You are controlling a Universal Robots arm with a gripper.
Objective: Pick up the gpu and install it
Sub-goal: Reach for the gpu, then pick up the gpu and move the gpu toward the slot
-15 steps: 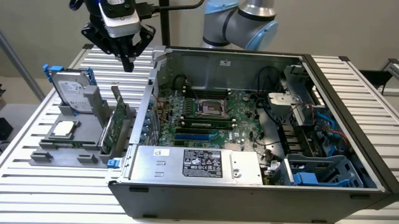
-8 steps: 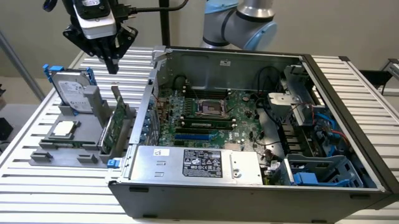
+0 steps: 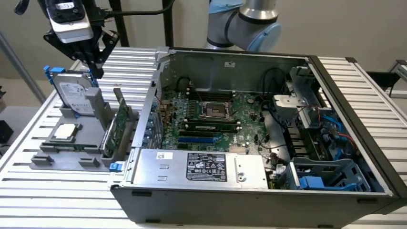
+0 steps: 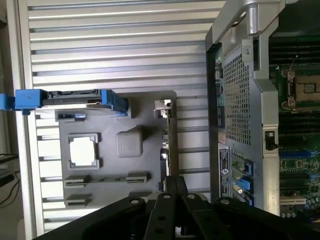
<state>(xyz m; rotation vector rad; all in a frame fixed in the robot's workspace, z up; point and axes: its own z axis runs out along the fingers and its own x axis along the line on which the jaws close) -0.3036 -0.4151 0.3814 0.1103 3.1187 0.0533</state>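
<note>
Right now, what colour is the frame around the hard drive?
The frame is blue, clearest in the wrist view.

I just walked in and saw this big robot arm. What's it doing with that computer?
The arm's gripper hangs above a gray holder that sits beside an open computer. The gpu stands upright in that holder and has not been picked up yet. A hard drive and a chip sit in the holder too.
</note>
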